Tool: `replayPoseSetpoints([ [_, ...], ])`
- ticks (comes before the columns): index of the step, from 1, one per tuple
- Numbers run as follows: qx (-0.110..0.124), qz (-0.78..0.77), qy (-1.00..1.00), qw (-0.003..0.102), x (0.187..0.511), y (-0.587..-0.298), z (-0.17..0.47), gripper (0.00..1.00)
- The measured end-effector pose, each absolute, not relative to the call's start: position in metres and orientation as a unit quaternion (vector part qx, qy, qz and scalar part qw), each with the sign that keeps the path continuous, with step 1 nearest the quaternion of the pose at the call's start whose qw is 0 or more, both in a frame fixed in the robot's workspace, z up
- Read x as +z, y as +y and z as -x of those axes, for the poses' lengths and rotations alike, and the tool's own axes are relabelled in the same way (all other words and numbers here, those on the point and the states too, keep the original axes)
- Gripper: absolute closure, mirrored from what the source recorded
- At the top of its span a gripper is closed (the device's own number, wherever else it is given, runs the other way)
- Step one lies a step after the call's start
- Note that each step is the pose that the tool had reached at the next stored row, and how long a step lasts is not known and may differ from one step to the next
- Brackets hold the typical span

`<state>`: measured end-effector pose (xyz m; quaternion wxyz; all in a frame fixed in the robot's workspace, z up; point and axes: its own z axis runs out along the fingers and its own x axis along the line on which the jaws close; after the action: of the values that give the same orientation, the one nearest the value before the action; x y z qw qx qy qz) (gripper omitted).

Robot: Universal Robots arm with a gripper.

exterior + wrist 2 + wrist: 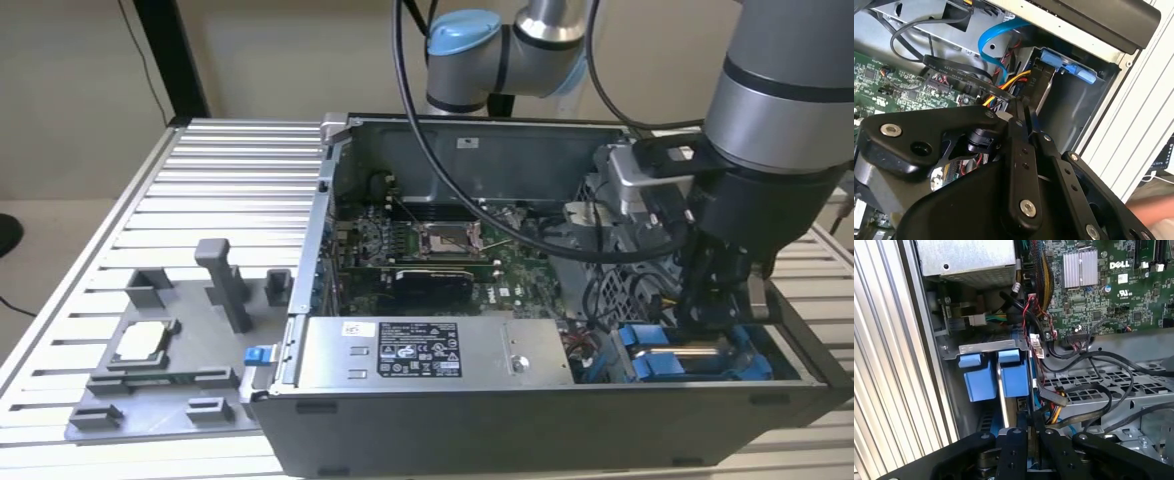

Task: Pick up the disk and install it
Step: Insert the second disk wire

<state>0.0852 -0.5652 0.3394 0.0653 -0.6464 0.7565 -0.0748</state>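
The disk point(681, 358) stands on edge in the drive bay at the front corner of the open computer case point(534, 410), on the exterior view's right. Its blue bracket shows in both wrist views point(1066, 66) point(1015, 380). My gripper point(703, 305) reaches down into that bay from above. Its two black fingers are pressed together on the disk's thin edge point(1026, 117) point(1030, 432). A second blue bracket point(976, 377) sits beside the disk, nearer the case wall.
A large silver box with a white label point(414, 350) lies along the case's front. The green motherboard point(427, 240) fills the middle. Loose black, orange and blue cables point(1079, 390) crowd the bay. A grey fixture point(160, 370) holding a small silver chip point(143, 342) lies on the slatted table point(200, 200).
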Motion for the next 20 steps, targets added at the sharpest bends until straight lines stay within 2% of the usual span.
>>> replayPoseSetpoints([
  [12,-0.080,0.655,0.749,0.067,0.3373,-0.5652,-0.0799,1.00],
  [20,-0.089,0.665,0.738,0.074,0.3323,-0.5653,-0.0782,1.00],
])
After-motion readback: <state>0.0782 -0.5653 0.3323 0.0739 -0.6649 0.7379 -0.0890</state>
